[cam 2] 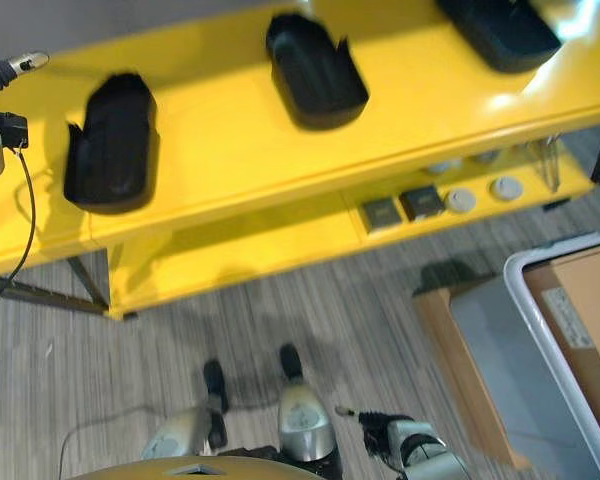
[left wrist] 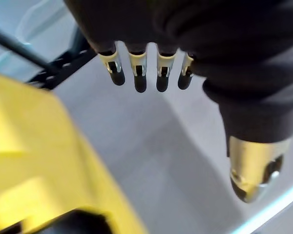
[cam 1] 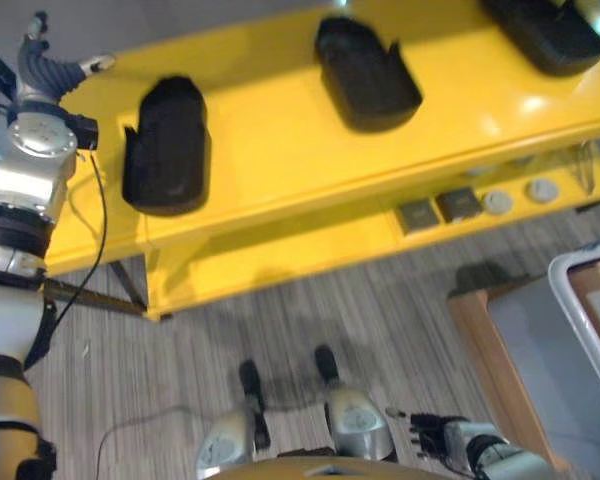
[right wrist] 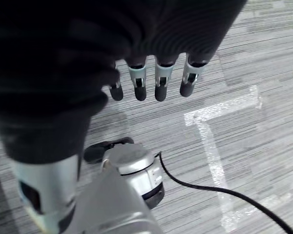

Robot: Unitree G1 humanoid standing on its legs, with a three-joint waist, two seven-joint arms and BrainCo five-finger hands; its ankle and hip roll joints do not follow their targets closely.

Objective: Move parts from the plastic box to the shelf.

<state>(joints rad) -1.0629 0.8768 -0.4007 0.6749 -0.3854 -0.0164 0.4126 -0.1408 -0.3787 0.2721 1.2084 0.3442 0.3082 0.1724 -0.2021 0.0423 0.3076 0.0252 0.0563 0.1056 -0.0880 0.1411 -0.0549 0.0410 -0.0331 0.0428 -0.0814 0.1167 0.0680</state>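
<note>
Floor (cam 1: 310, 330): grey striped carpet with white tape marks (right wrist: 210, 126).
Right: wooden crate (cam 1: 500, 360).
Light: glare on yellow surface.

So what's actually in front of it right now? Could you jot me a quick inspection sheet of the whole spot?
Surface: yellow shelf, top level and a lower level.
Job's things: three black parts lying apart on the top level; plastic box with a pale rim on the floor at the robot's right.
Clutter: small square and round pieces in a row on the lower level.
Hands: left hand raised by the shelf's left end, fingers straight, empty; right hand hanging low over the floor, fingers straight, empty.
Cables: nothing seen apart from the robot's own.
Surroundings: grey striped floor; white tape marks.
</note>
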